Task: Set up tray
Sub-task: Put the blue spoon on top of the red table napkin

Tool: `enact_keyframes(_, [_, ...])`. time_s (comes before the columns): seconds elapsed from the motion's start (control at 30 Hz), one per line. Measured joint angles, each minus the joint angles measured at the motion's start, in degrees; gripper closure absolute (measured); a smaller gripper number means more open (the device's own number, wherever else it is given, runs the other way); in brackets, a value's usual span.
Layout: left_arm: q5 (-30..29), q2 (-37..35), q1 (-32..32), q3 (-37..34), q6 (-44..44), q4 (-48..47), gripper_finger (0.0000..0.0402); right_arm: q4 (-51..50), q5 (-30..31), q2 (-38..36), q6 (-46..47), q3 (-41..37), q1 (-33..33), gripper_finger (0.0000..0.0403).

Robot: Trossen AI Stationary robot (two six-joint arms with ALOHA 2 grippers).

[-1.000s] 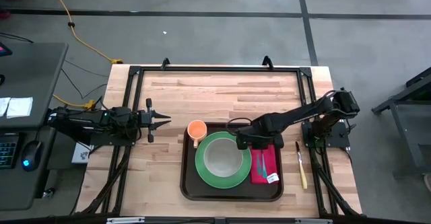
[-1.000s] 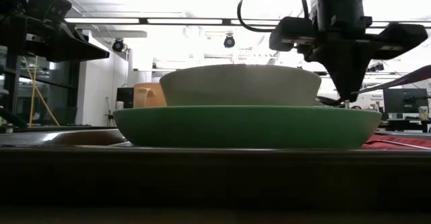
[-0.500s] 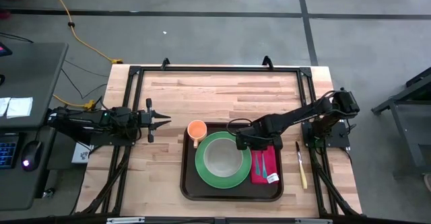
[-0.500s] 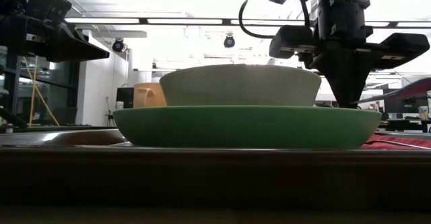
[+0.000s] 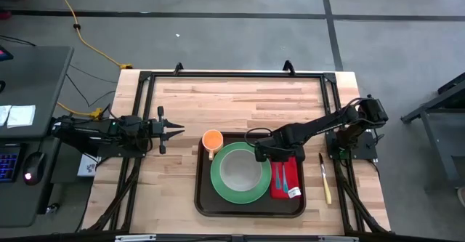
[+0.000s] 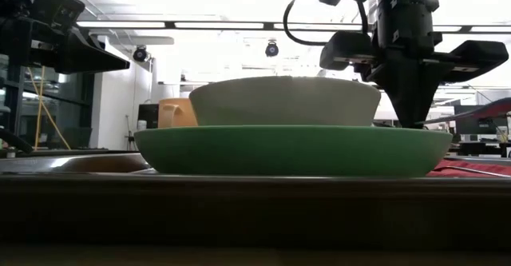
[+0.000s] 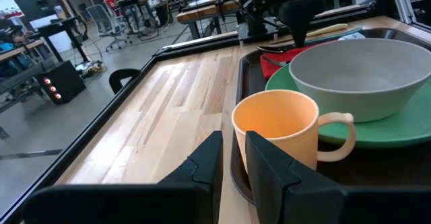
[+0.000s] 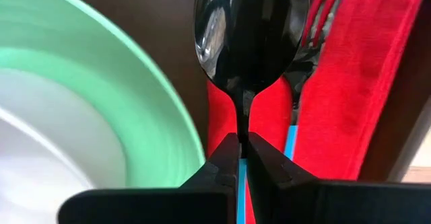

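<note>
The dark brown tray (image 5: 205, 198) lies on the wooden table. It holds a green plate (image 5: 218, 180) with a grey bowl (image 5: 240, 171), an orange cup (image 5: 211, 140) and a red napkin (image 5: 290, 176) bearing a fork (image 8: 323, 15). My right gripper (image 5: 263, 155) points down between plate and napkin, shut on a dark spoon (image 8: 249, 29). In the low view the plate (image 6: 295, 150) hides its fingertips. My left gripper (image 5: 174, 129) waits level at the table's left, open on nothing, with the cup (image 7: 276, 133) just beyond its fingers. My right gripper pinches the spoon's thin neck (image 8: 241, 120), just below its bowl, between its two fingertips (image 8: 266, 160). The fingers come from above, pointing down. The spoon's bowl hangs over the napkin's edge and the tray floor. Whether it rests there cannot be told.
A cream-handled knife (image 5: 325, 178) lies on the bare wood right of the tray. A black frame (image 5: 232, 75) runs round the table's edges. Open wood stretches from the tray to the table's far edge.
My right gripper has sunk a little with the spoon, so its fingertips now dip behind the plate's rim in the low view. The spoon's handle has tipped nearer to level.
</note>
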Motion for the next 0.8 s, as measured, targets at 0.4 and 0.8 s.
enact_keyframes(0.4, [0.0,0.0,0.0,0.0,0.0,0.0,0.0305,-0.7,-0.3,2.5,-1.5,0.0,0.0,0.0402])
enact_keyframes(0.8, [-0.1,0.0,0.0,0.0,0.0,0.0,0.0305,0.6,1.1,2.9,-0.8,-0.8,-0.2,0.0400])
